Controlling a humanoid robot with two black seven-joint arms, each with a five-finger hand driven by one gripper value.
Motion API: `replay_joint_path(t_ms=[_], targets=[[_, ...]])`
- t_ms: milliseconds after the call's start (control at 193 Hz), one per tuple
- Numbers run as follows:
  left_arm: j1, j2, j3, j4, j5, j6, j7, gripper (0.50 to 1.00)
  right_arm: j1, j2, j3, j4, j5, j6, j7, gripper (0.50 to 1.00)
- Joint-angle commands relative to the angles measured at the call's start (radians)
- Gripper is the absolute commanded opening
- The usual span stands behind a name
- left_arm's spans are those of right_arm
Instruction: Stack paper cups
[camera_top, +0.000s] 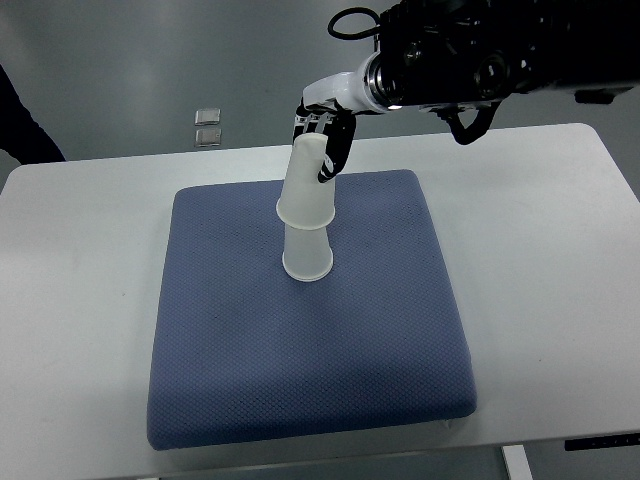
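A white table (560, 260) fills your view, with a blue cushioned mat (300, 370) laid square across its middle and grey floor beyond the far edge. Two small clear packets (208, 126) lie on that floor, far left, and a dark sleeve shows at the left border.

Near the mat's centre stands an upside-down paper cup (307, 254), and a second inverted cup (306, 185) sits over it — tilted, its closed end leaning toward the far right. Your right hand (322, 135) comes in from the upper right, its fingers curled around that closed end, so the grip is high on the cup and well away from the rim that has to seat.

That is where the trouble lies. Judging by the lean, the upper cup is not fully home; let go now and it may tip off or stay cocked. Push down along the tilt and you could shove the lower cup over, since the soft mat gives it a poor footing. Squeeze harder and thin paper may crumple. Straighten first — then press.

The left hand is out of view.
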Motion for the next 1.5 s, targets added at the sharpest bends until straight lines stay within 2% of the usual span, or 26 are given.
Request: replay_joint_path(t_ms=[0,820,1495], targets=[[0.000,0.000,0.000,0.000,0.000,0.000,0.000,1.000,-0.006,0.000,0.000,0.000,0.000,-0.001,0.000,0.785],[0.000,0.000,0.000,0.000,0.000,0.000,0.000,1.000,-0.079,0.000,0.015,0.000,0.000,-0.075,0.003,0.791],[0.000,0.000,0.000,0.000,0.000,0.000,0.000,1.000,-0.209,0.000,0.054,-0.014,-0.002,-0.153,0.012,0.805]])
